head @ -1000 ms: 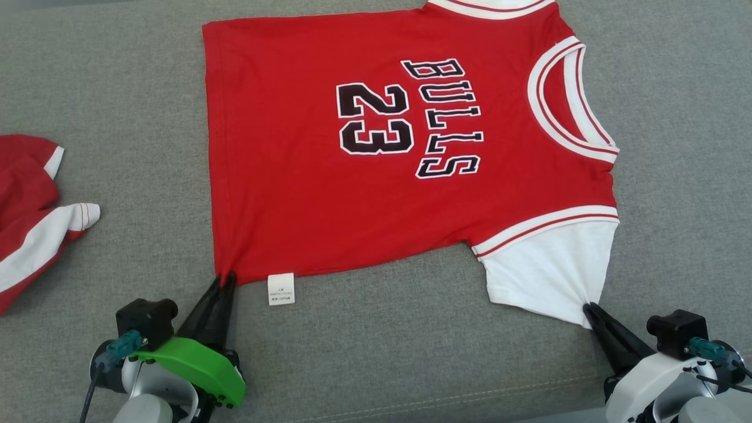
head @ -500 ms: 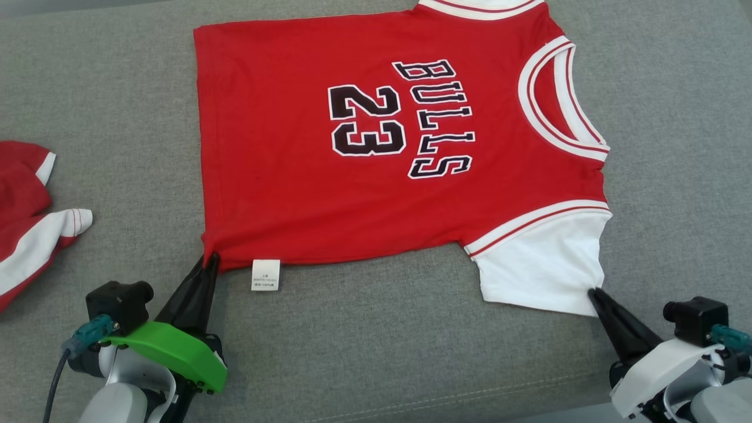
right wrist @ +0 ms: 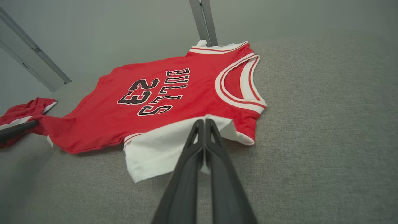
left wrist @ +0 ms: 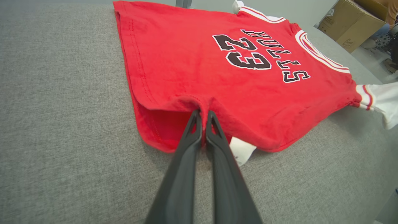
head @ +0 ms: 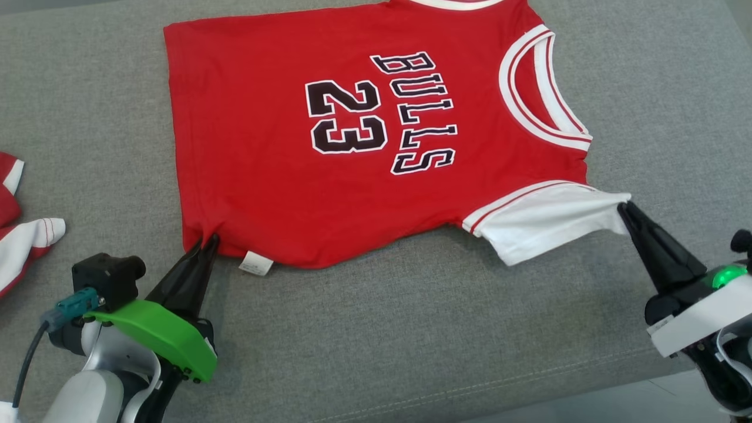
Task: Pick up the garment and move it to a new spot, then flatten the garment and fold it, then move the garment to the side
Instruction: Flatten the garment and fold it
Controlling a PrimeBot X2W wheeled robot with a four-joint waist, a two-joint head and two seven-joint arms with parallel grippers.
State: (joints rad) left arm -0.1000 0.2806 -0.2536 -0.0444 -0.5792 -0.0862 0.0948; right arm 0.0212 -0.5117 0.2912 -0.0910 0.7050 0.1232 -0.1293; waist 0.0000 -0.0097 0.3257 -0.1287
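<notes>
On grey cushion (head: 411, 329), jersey (head: 264, 176), left pincer (head: 208, 239) pinching hem (head: 191, 226), right pincer (head: 624, 205) pinching sleeve (head: 546, 220).

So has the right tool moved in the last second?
Yes. The right tool, gripping the white sleeve, moved up the view, closer to the jersey's collar.

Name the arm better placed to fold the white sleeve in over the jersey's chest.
Right, most likely. The right gripper is shut on the outer edge of the white sleeve, so it only has to carry it inward. The left gripper pinches the hem corner of the jersey, at the opposite end.
</notes>
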